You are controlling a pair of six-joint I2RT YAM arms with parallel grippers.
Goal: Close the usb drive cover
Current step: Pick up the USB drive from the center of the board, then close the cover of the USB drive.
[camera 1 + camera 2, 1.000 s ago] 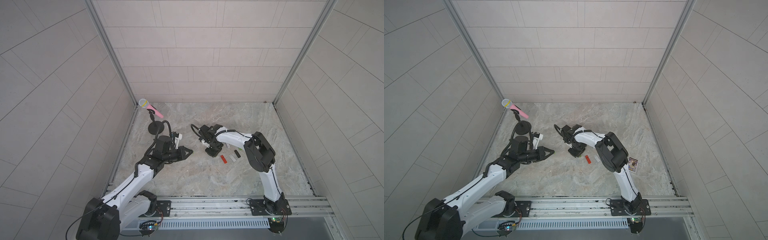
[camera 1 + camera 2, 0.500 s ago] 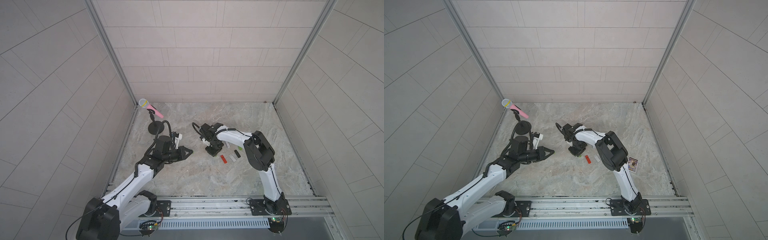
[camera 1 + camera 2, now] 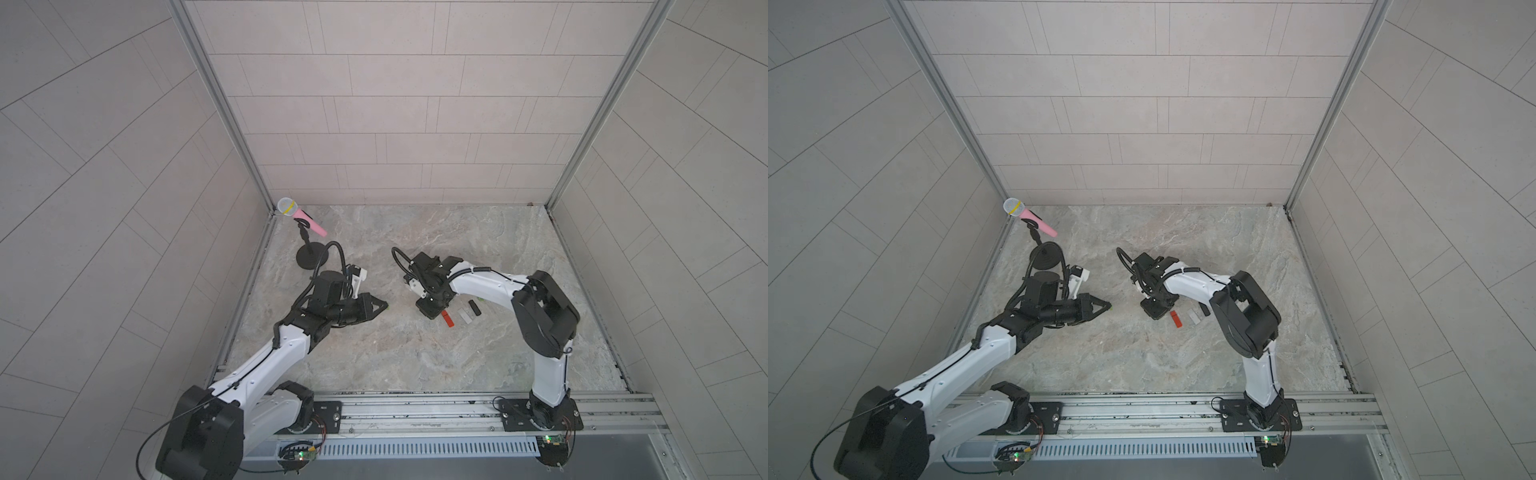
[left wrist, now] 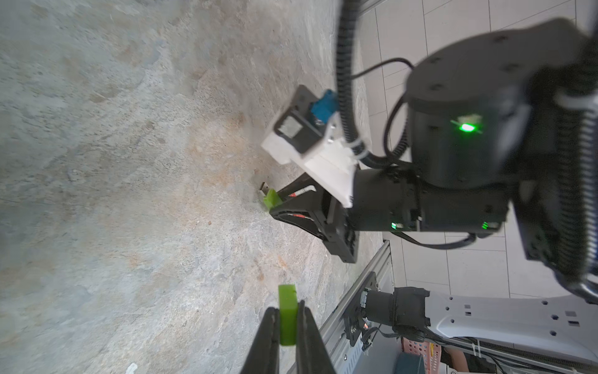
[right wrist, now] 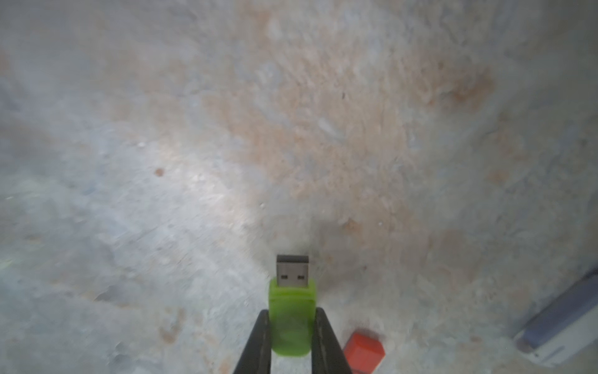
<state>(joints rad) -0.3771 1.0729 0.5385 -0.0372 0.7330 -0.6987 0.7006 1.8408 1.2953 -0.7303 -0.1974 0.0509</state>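
Observation:
My right gripper (image 5: pixel 291 312) is shut on the green usb drive (image 5: pixel 292 299), whose bare metal plug (image 5: pixel 293 270) sticks out past the fingertips, just above the stone table. In the left wrist view the same drive (image 4: pixel 271 198) shows at the tip of the right gripper (image 4: pixel 275 203). Between the fingers of my left gripper (image 4: pixel 288 307) sits the green cover (image 4: pixel 287 294), gripped and held above the table. In both top views the left gripper (image 3: pixel 384 305) (image 3: pixel 1108 308) points toward the right gripper (image 3: pixel 430 309) (image 3: pixel 1154 309), with a gap of bare table between them.
A red drive (image 3: pixel 447 319) (image 5: pixel 364 351), a white one (image 3: pixel 465 316) and a black one (image 3: pixel 474 307) lie in a row beside the right gripper. A pink microphone (image 3: pixel 301 216) on a black stand (image 3: pixel 309 259) is at the back left. Walls enclose the table.
The right gripper's jaws have closed onto the green usb drive. The left arm and its cover have moved slightly toward the right gripper.

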